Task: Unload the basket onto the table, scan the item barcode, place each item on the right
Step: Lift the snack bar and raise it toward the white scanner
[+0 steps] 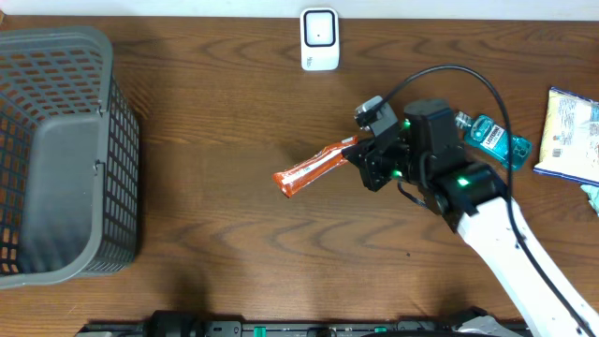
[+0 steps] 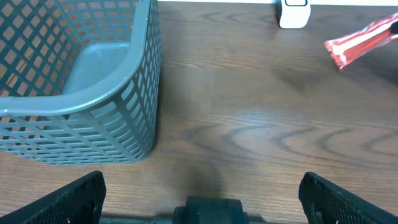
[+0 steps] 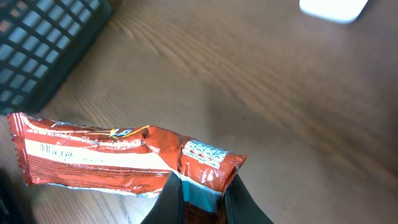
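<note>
Overhead, left-wrist and right-wrist views. The orange-red snack bar is held above the table's middle, one end clamped in the right gripper, the free end directed toward 8 o'clock. The white scanner is seen at 12 o'clock from the bar, well apart; the grey basket at 9 o'clock; a blue mouthwash bottle at 3 o'clock. The left gripper is spread wide, nothing being held.

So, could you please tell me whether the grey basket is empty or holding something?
Empty: the basket shows only bare grey floor in the overhead and left wrist views.
</note>
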Available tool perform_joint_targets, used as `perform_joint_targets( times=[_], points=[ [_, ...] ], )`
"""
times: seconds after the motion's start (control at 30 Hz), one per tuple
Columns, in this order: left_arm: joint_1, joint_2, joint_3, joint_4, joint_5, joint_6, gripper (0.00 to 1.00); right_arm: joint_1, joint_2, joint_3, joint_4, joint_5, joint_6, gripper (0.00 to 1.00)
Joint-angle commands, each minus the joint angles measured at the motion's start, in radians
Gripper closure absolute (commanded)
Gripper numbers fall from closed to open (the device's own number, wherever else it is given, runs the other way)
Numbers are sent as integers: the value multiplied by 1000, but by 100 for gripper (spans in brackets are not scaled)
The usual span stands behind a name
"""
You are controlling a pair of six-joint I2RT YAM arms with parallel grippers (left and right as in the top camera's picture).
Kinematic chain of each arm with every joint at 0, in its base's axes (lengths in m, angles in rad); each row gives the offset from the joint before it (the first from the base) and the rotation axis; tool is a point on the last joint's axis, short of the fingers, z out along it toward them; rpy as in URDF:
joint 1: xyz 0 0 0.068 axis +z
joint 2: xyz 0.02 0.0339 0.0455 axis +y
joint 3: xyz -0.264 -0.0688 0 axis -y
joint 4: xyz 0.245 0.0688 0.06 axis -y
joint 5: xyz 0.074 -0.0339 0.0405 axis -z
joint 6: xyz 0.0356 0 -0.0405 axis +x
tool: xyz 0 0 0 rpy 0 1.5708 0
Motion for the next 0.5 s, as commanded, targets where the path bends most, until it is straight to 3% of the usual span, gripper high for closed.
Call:
perform_joint_targets(
  times=[0.0,0.33,0.47],
  points=[
    [5,4,-2,-76,-6,-1,1,1,-30,8,-5,9,-46,99],
    [5,4,-2,-76,-6,-1,0,4,-34,8,24,69,-35,99],
    [5,4,-2,-76,-6,-1,1,60,-29,8,78,301,-154,99]
  ],
)
